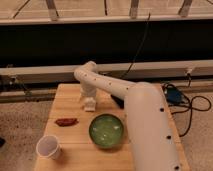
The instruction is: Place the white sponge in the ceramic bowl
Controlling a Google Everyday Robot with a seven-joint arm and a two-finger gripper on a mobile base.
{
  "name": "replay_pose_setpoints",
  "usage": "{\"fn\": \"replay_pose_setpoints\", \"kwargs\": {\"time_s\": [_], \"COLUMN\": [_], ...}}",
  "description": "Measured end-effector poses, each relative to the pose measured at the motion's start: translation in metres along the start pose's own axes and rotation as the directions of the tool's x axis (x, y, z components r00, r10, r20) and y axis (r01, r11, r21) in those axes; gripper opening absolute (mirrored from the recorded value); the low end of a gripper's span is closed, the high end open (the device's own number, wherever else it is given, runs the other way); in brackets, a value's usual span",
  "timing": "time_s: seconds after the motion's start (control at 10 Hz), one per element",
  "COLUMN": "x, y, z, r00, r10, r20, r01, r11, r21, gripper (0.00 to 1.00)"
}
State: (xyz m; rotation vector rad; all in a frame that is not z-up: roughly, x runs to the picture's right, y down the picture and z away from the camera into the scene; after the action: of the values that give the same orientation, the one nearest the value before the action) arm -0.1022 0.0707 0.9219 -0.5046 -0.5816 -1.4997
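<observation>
The green ceramic bowl (106, 131) sits on the wooden table (70, 97), near its front middle. My gripper (89, 99) hangs down from the white arm over the table's middle, behind and to the left of the bowl. A small white block, the white sponge (90, 105), shows at the gripper's lower end, at or just above the tabletop. I cannot tell whether it is held.
A white cup (48, 147) stands at the front left corner. A reddish-brown object (66, 121) lies left of the bowl. A dark object (118, 103) lies behind the arm. The arm's wide link (147, 130) covers the table's right side. Cables lie on the floor at the right.
</observation>
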Motion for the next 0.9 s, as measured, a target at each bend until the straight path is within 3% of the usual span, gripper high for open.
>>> {"fn": "replay_pose_setpoints", "kwargs": {"time_s": [0.5,0.9], "x": [0.018,0.023], "y": [0.003,0.004], "z": [0.028,0.036], "r00": [0.999,0.995], "r10": [-0.004,-0.019], "r20": [0.035,0.102], "r01": [0.006,0.026], "r11": [0.999,0.997], "r21": [-0.039,-0.069], "gripper": [0.79,0.41]}}
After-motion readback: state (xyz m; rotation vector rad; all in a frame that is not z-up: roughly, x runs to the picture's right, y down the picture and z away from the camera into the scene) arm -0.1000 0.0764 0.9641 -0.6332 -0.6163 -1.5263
